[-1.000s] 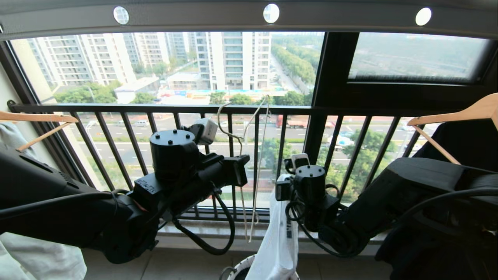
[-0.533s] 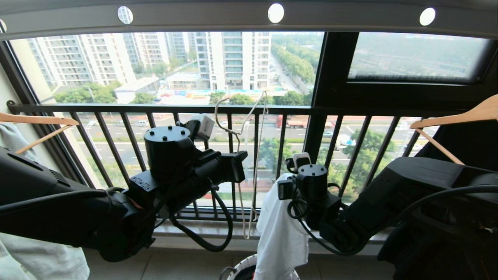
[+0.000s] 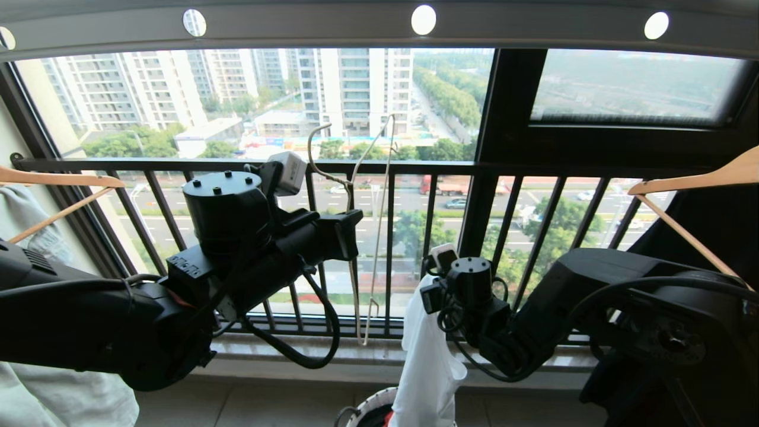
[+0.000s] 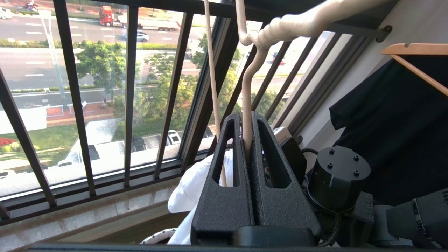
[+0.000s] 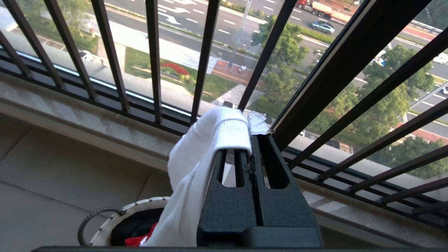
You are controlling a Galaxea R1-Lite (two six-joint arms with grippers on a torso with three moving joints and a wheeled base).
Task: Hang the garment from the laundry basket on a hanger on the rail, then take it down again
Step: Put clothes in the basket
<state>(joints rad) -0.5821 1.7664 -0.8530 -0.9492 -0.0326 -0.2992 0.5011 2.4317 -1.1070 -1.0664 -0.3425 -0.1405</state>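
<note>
Fingers of left gripper (image 4: 249, 120) clamped tight on the hanger (image 4: 247, 105), wire pinched just below the twisted neck; hook end up, triangle dangling in front of the window railing (image 3: 237, 167). Fingers of right gripper (image 5: 251, 141) clenched on the ribbed collar of the garment (image 5: 196, 164), rest of the white cloth draped down toward the laundry basket (image 5: 119, 213), lower part possibly still inside it. Red garment (image 5: 138, 239) visible in the basket underneath. Rail (image 3: 356, 26) overhead, well above both grippers, nothing yet hung there.

Risks, as judged:
- Thin wire in a narrow pinch: likely to pivot or swing on any quick arm motion, hook then misaligned for a rail hole.
- Collar held at one point only, neck opening collapsed: threading the hanger shoulder through may snag or miss.
- Trailing hem could drag the red garment out or tip the basket.
- Hanger triangle near the railing bars: possible catch between them.
- Wooden hangers (image 3: 699, 178) at either side: collision on a wide sweep.
</note>
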